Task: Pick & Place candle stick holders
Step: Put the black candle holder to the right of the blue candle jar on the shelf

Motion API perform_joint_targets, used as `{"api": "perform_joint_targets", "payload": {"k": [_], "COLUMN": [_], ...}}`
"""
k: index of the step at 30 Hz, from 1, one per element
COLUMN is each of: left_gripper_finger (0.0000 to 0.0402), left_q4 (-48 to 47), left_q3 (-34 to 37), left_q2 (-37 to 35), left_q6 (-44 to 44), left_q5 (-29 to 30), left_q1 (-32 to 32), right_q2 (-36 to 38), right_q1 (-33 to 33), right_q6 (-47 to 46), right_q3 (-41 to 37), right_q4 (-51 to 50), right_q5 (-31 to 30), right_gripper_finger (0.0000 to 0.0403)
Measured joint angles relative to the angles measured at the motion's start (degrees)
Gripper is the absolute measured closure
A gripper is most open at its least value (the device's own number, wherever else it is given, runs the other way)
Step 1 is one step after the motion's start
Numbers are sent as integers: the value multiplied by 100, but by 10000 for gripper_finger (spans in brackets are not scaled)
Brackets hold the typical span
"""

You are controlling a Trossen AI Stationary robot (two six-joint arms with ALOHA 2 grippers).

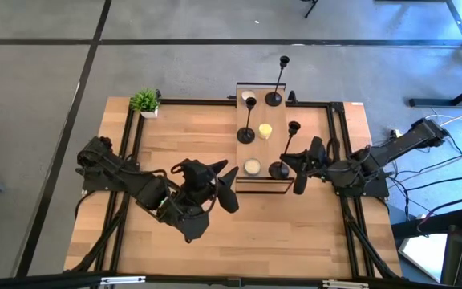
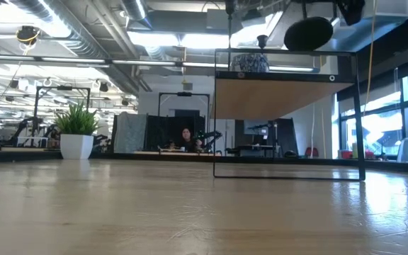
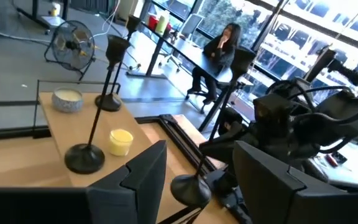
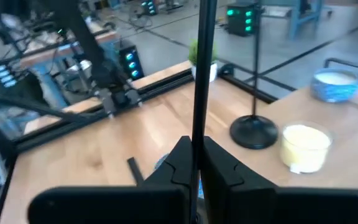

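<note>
Three black candle stick holders stand on a raised wooden shelf (image 1: 247, 152). A tall one (image 1: 277, 80) is at the far end and a shorter one (image 1: 248, 120) at mid-left. The third (image 1: 287, 148) is at the near right corner, where my right gripper (image 4: 197, 146) is shut on its stem. My left gripper (image 1: 233, 185) hovers open just left of the shelf's near end, level, with nothing between its fingers. In the left wrist view it (image 3: 201, 155) faces the held holder's base (image 3: 188, 190). My right gripper pinches the thin stem (image 4: 199, 124) of the near right holder between its two fingers, on the stem's lower part. The fingers come about level from the table's right side and lie across the stem. The holder stays upright. Whether its base (image 1: 279, 169) rests on the shelf, I cannot tell.
On the shelf are also a yellow candle (image 1: 265, 130) and two white ones (image 1: 253, 167) (image 1: 248, 95). A small green potted plant (image 1: 144, 102) sits at the table's far left corner. Black rails (image 1: 135, 136) frame the tabletop. A person sits in the room beyond (image 2: 186, 138).
</note>
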State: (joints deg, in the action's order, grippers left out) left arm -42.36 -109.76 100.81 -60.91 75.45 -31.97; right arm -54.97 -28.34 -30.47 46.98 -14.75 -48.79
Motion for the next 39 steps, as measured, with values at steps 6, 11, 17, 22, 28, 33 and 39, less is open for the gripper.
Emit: {"api": "perform_joint_targets", "payload": {"k": [6,11,17,22,28,33,39], "left_gripper_finger": [220,220,220,220,220,220,220], "left_q4": [54,59,47,44,52,52,54], "left_q3": [14,64,64,64,64,64,64], "left_q2": [83,127,138,138,138,138,138], "left_q6": [-89,-342,-247,-242,-242,-242,-247], "left_q5": [55,101,-141,-264,-312,-311,-312], "left_q1": [15,111,171,167,125,49,12], "right_q2": [-28,-114,-234,-401,-548,-550,-550], "right_q1": [-10,-10,107,266,324,320,320], "right_q6": [-214,-463,-473,-389,-292,-213,-213], "right_q3": [0,-2,-4,-4,-2,-2,-2], "right_q4": [-246,-637,-730,-609,-307,-263,-263], "right_q5": [-98,-352,-565,-61,55,-8,-50], "right_gripper_finger": [391,391,391,391,391,391,391]}}
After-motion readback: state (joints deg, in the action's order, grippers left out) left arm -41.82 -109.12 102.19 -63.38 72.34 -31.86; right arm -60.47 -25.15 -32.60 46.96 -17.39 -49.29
